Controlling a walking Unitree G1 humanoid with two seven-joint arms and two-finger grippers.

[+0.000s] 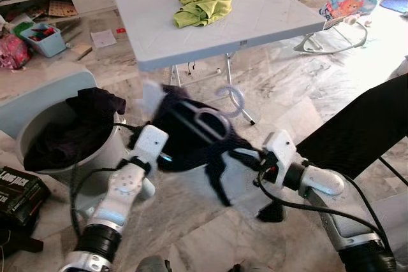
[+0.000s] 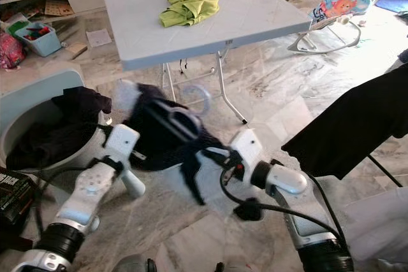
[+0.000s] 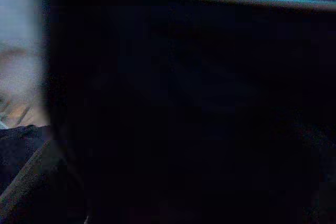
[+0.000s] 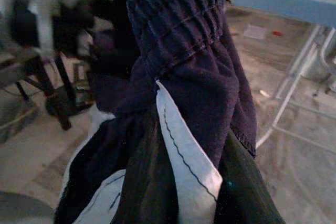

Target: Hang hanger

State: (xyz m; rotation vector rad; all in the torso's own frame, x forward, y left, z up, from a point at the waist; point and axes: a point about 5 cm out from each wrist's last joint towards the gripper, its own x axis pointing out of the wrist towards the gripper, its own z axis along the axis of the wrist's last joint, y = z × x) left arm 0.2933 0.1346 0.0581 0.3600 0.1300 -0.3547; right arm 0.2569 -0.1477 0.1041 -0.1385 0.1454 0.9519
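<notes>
Marble floor (image 1: 274, 87) spread under the scene, pale and veined. Both arms reached forward at mid-frame, and between them hung a dark garment (image 1: 191, 135) bunched around a pale hanger (image 1: 213, 119), whose blurred hook (image 1: 234, 100) curled up at one o'clock from the cloth. The left gripper (image 1: 159, 148) was buried in the garment's left side; whether its fingers were closed could not be told, and the left wrist view was almost wholly dark. The right gripper (image 1: 245, 154) met the garment's right side, and the right wrist view showed dark purple ribbed cloth with a white label (image 4: 184, 166) pinched close before the camera, so it appeared clamped on the fabric. A strip of the garment dangled toward six o'clock. Beyond, at twelve o'clock, stood a white folding desk (image 1: 268, 11) carrying a crumpled green cloth (image 1: 203, 1). At nine o'clock a grey basket (image 1: 105, 148) held dark laundry (image 1: 70, 132).
</notes>
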